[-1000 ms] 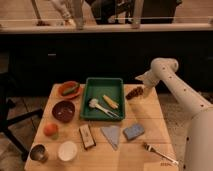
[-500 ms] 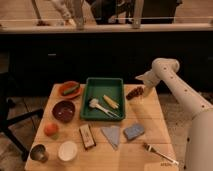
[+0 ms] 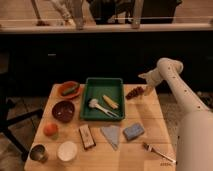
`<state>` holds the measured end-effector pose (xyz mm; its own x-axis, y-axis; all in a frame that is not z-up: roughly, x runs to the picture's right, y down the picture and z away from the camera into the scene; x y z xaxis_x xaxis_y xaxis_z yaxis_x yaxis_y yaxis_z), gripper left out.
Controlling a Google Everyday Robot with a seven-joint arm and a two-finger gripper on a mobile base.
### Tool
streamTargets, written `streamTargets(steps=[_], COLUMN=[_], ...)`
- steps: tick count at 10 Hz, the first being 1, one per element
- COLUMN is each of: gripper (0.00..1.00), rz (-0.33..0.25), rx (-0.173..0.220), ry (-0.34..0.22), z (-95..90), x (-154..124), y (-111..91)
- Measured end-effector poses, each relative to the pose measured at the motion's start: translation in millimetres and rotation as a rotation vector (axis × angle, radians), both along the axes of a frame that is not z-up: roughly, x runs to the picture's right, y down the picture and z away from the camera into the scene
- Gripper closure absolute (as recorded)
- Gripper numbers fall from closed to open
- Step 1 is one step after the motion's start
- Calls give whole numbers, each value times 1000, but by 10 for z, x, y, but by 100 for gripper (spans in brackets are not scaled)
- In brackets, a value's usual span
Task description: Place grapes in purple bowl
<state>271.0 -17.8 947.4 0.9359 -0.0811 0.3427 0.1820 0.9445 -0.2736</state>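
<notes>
Your grapes point(image 3: 134, 93) lie at the desk's far right edge, just beside the right rim of the green tray point(image 3: 103, 81): a small knobbly cluster, dark reddish-brown. The gripper point(image 3: 145, 90) sits at their right end, though you cannot tell whether it is touching them or clear of them. The jaws are wide apart, holding nothing.

The purple bowl point(image 3: 63, 110) stands well apart from them, on the desk's left side beyond the tray. It is round, shallow and dark inside. Behind it is an orange plate point(image 3: 61, 92) bearing a green vegetable point(image 3: 71, 90).

The tray is rectangular, with raised walls, and holds a pale utensil point(image 3: 100, 106) and a yellow piece point(image 3: 111, 101). In front of the bowl you have an orange fruit point(image 3: 50, 129), then a metal cup point(image 3: 38, 153) and a white bowl point(image 3: 67, 150) at the near edge. To their right lie a tan bar point(image 3: 87, 136), a grey cloth point(image 3: 112, 135), a blue sponge point(image 3: 133, 131) and a fork point(image 3: 157, 151).

The desk point(image 3: 150, 117) is pale wood, with a plain matte top. The room behind it is dark, with a light rail point(image 3: 150, 21) running across the top.

The arm point(image 3: 181, 91) is white and smooth. It rises from the lower right, bends at a rounded elbow, then angles down and left toward the grapes.
</notes>
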Motion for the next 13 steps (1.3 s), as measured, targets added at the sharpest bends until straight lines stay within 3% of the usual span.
streamTargets(steps=[6, 11, 13], gripper=[20, 20, 28], rz=[13, 11, 6], rx=[-87, -160, -178], ry=[16, 26, 25], z=[408, 576, 600], x=[11, 67, 63], y=[117, 253, 293])
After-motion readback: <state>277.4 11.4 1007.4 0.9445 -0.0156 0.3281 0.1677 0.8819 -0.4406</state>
